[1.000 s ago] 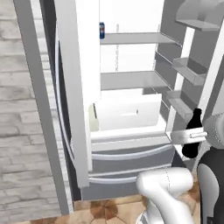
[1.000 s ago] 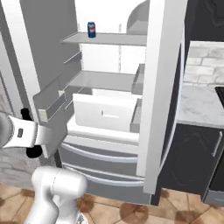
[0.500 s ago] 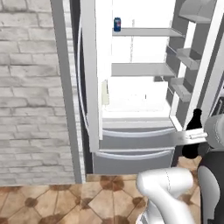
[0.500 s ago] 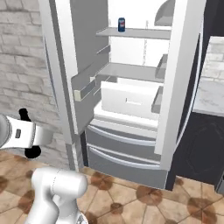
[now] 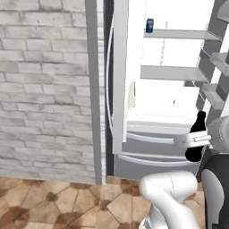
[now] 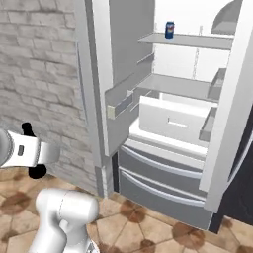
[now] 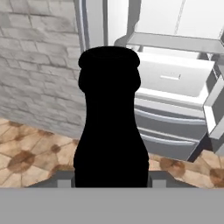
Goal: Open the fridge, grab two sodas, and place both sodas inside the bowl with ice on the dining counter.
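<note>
dark bottle-shaped soda (image 7: 109,118) sits pinched between the two-finger gripper (image 5: 197,139), upright, out in front of the tall grey brushed-steel fridge (image 6: 163,123), doors open. small blue can with silvery top (image 6: 169,29) stands on the top white shelf (image 6: 190,40), well apart from the arm. judging by that, the step is carrying soda one to the bowl. keep the grip closed and the bottle upright, and keep the swing clear of the open fridge door (image 5: 120,76) and grey brick wall (image 5: 44,85).
</note>
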{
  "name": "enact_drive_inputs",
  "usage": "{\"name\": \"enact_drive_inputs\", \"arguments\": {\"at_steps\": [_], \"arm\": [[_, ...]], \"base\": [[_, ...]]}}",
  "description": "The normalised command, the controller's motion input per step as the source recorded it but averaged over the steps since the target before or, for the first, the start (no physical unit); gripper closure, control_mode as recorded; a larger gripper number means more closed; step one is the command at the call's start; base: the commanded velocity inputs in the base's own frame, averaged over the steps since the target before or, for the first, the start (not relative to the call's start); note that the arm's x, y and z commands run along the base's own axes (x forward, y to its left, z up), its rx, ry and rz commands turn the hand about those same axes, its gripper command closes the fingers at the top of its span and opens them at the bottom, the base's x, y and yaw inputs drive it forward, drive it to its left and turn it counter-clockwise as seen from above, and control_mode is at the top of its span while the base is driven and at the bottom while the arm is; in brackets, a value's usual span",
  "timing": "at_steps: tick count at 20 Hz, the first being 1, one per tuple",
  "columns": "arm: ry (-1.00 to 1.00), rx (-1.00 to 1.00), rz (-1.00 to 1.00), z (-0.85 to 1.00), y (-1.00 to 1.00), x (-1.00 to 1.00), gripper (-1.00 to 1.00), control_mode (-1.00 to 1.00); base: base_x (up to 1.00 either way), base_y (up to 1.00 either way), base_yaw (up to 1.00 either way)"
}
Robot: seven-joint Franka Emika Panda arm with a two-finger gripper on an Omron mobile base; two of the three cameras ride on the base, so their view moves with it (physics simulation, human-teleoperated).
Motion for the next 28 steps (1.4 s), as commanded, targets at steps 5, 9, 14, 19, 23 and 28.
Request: {"name": "enact_drive_inputs", "arguments": {"at_steps": [5,9,14,19,23,28], "arm": [[0.0,0.0,0.0,0.0,0.0,0.0,1.0,1.0],[0.0,0.0,0.0,0.0,0.0,0.0,1.0,1.0],[0.0,0.0,0.0,0.0,0.0,0.0,1.0,1.0],[0.0,0.0,0.0,0.0,0.0,0.0,1.0,1.0],[0.0,0.0,0.0,0.0,0.0,0.0,1.0,1.0],[0.0,0.0,0.0,0.0,0.0,0.0,1.0,1.0]], "base": [[-0.1,0.46,0.45],[0.0,0.52,0.52],[0.0,0.54,0.55],[0.0,0.54,0.56],[0.0,0.53,0.57],[0.0,0.53,0.57]]}}
